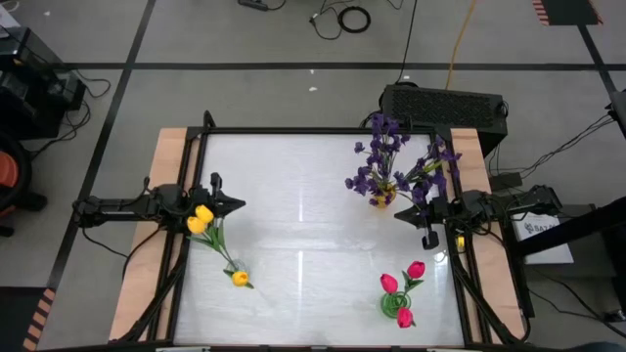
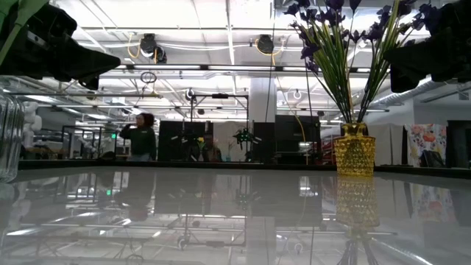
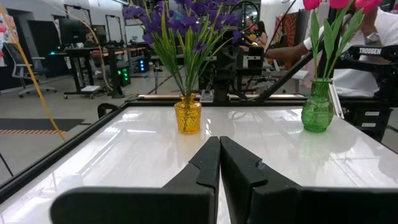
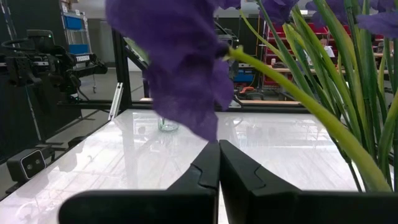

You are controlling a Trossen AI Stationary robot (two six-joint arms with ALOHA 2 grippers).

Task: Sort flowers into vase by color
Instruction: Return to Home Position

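The shiny white table (image 1: 303, 166) holds purple flowers (image 1: 391, 156) in a yellow vase (image 2: 354, 151). The left gripper (image 3: 219, 142) and right gripper (image 4: 219, 145) have their fingers pressed together. A person (image 2: 142, 136) stands far behind.

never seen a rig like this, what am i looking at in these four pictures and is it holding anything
A robot with two dark arms stands at a white table. One picture looks straight down, one looks level across the tabletop, and two come from wrist cameras, past each arm's own fingers. On the table: purple flowers in a yellow vase, pink tulips in a green vase, yellow tulips in a clear vase. The left gripper and right gripper, at opposite sides of the table, are shut and hold nothing.
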